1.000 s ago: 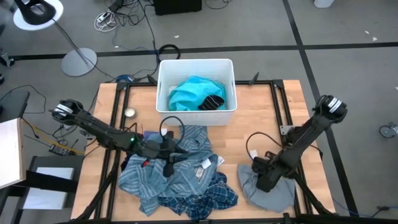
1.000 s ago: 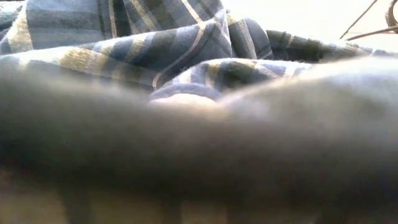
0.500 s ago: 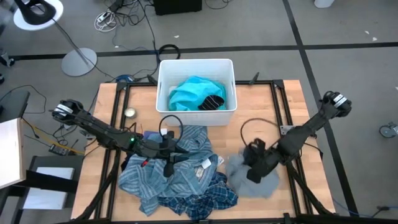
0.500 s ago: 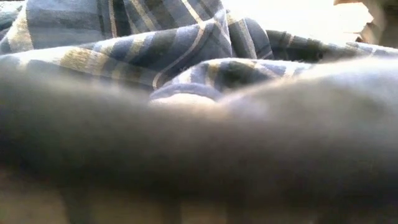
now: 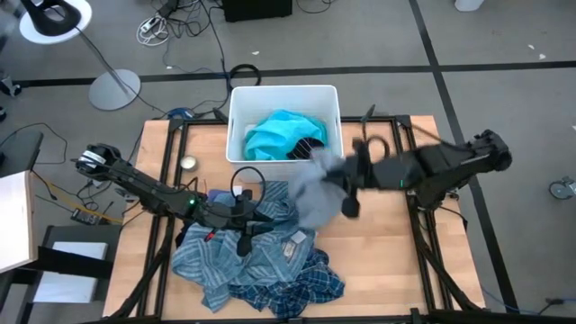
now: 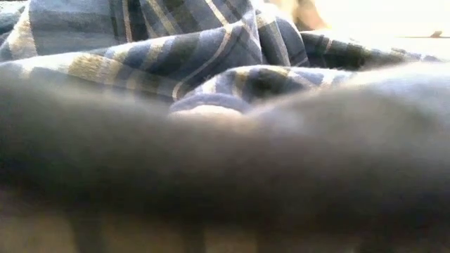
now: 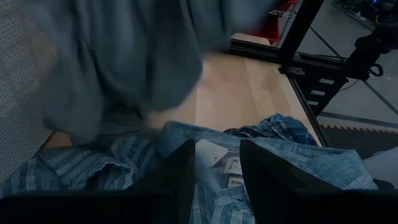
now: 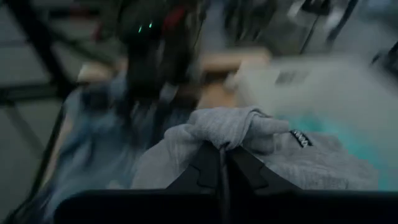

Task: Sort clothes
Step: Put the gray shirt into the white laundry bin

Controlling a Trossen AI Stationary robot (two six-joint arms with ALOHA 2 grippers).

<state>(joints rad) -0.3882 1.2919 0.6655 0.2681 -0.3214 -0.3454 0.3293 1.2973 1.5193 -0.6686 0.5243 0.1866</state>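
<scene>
Nearest the front edge of the worktop [image 5: 378, 261] lay the plaid shirt [image 5: 297, 283], heaped with the striped garment [image 5: 225, 261]. Over that heap sat the left gripper [image 5: 245, 236], fingers [image 7: 267, 177] spread and holding nothing. Past it, the right gripper [image 5: 335, 180] hung in the air just before the bin [image 5: 236, 126], fingers [image 8: 205, 171] clenched on the grey garment [image 5: 315, 193] — it drooped below them, clear of the wood. Farthest off, the turquoise garment [image 5: 274, 135] lay inside the bin — a dark striped piece [image 5: 309, 147] beside it.
</scene>
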